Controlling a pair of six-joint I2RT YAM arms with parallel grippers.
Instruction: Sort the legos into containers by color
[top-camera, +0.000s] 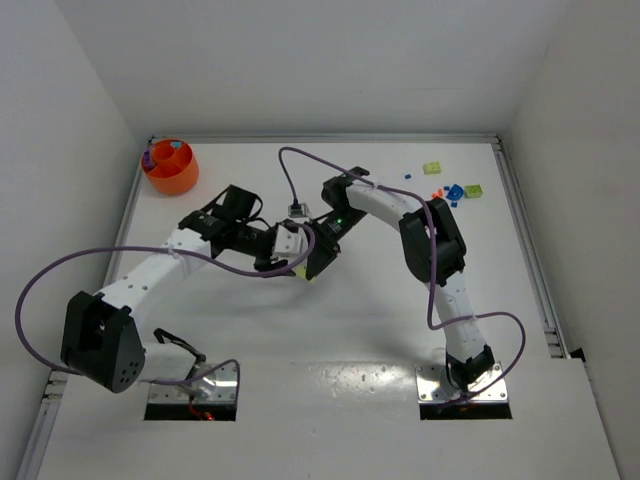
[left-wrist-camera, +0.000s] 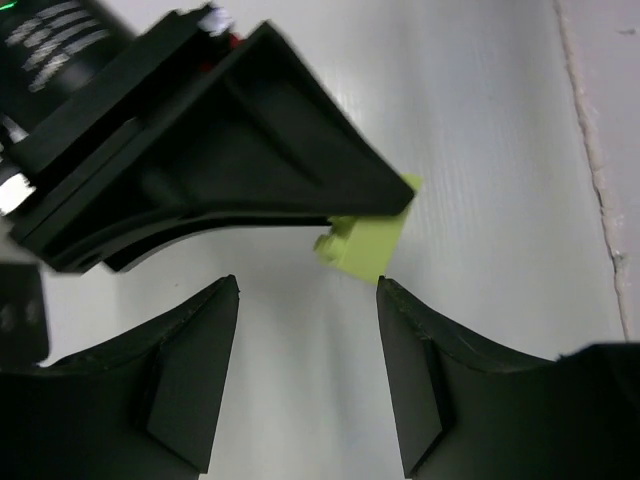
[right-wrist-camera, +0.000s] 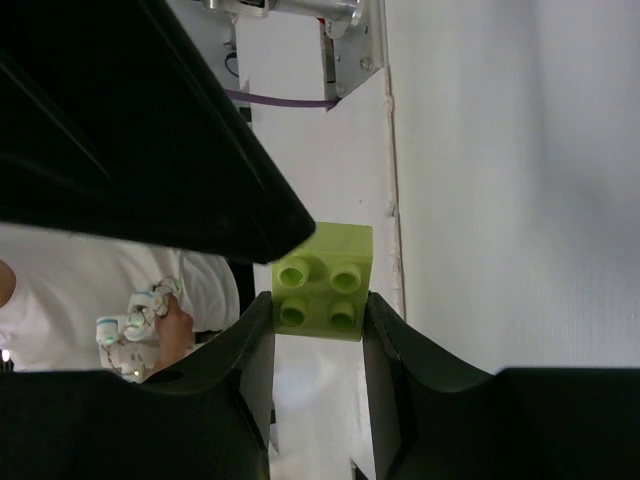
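Pinching a small yellow-green plastic brick (right-wrist-camera: 323, 285), the right gripper (right-wrist-camera: 318, 312) is seen near the middle of the white counter (top-camera: 330, 340). Its two black fingers are pressed against opposite sides of the brick, whose four studs are turned towards the wrist camera. The left gripper (left-wrist-camera: 308, 292) is positioned just beside it, jaws spread wide with nothing between them; the brick is seen just beyond its fingertips. A small round orange plastic bowl (top-camera: 170, 182) is set at the far left corner. Inside it a purple piece (top-camera: 148, 158) and a blue piece (top-camera: 178, 148) can be made out; the rest is too small to tell. Near the far right corner, loose plastic bricks (top-camera: 455, 190) are scattered in yellow-green, blue and orange-red.
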